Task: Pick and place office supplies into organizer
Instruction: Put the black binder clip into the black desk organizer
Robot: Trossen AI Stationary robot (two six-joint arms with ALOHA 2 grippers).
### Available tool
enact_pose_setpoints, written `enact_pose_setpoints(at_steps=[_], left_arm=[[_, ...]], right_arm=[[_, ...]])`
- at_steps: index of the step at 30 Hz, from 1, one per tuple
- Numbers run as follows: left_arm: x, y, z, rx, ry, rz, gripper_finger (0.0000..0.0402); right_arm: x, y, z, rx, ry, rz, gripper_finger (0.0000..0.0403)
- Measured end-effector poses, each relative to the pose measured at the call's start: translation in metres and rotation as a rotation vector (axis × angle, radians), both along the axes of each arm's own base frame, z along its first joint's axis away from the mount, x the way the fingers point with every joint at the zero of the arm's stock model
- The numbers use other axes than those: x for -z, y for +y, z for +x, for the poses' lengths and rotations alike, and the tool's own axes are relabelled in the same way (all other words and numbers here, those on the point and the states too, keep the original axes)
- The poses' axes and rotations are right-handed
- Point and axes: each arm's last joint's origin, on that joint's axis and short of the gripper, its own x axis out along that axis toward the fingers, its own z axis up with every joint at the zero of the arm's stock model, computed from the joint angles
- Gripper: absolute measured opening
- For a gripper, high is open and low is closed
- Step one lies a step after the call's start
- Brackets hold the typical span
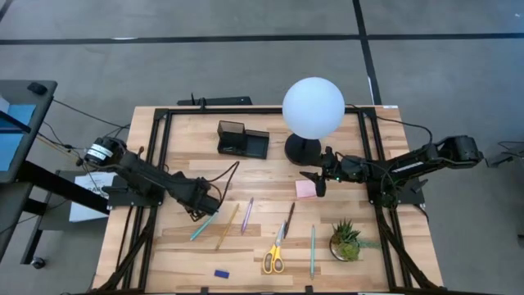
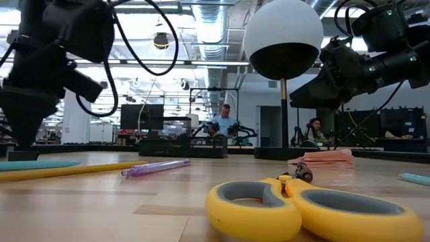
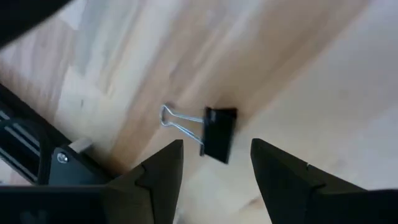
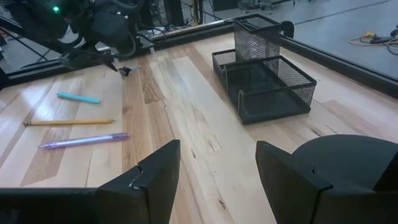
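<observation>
A small black clip [image 3: 217, 134] with wire handles lies flat on the wooden table near its left side. My left gripper [image 3: 216, 143] points down over it, open, a finger on either side and apart from it. The black mesh organizer [image 1: 241, 139] stands at the far middle. A teal pen [image 1: 202, 227], a yellow pencil [image 1: 227, 227], a purple pen [image 1: 246, 215], a dark pen [image 1: 289, 219], yellow-handled scissors [image 1: 275, 250], a second teal pen [image 1: 312, 248] and a blue eraser [image 1: 221, 274] lie on the table. My right gripper [image 1: 315, 182] waits open over the pink sticky-note pad [image 1: 305, 190].
A white globe lamp [image 1: 313, 111] on a black base stands just right of the organizer, close to my right arm. A small green potted plant [image 1: 345, 240] sits at the near right. Black rails [image 1: 160, 147] run along the table's left and right sides.
</observation>
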Motion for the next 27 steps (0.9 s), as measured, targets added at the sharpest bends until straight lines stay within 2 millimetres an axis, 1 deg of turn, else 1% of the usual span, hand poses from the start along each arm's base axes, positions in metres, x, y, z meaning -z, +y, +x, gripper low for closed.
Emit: enact_pose_setpoints(at_steps=[2,5,7,8,10,14,16,23,27], left_arm=[[-0.001,0.004,-0.002,-0.077,0.018,0.025,0.0184],[-0.005,0.009,-0.011,-0.195,0.094,0.107,0.0184],[-0.008,0.009,-0.017,-0.269,0.137,0.163,0.0184],[-0.009,0.007,-0.018,-0.302,0.131,0.178,0.0184],[-0.009,0.001,-0.017,-0.344,0.063,0.169,0.0184],[-0.006,-0.015,-0.003,-0.442,-0.175,0.076,0.0184],[-0.004,-0.020,0.002,-0.503,-0.242,0.049,0.0184],[-0.004,-0.018,-0.005,-0.647,-0.205,0.132,0.0184],[-0.004,-0.020,-0.006,-0.726,-0.234,0.163,0.0184]], right_arm=[[0.000,0.000,0.000,0.000,0.000,0.000,0.0205],[0.000,0.000,0.000,0.000,0.000,0.000,0.0205],[0.000,0.000,0.000,0.000,0.000,0.000,0.0205],[0.000,0.000,0.000,0.000,0.000,0.000,0.0205],[0.000,0.000,0.000,0.000,0.000,0.000,0.0205],[0.000,0.000,0.000,0.000,0.000,0.000,0.0205],[0.000,0.000,0.000,-0.001,0.000,0.000,0.0205],[0.000,0.000,0.000,-0.001,0.002,0.000,0.0205],[0.000,0.000,0.000,-0.001,0.002,-0.001,0.0205]])
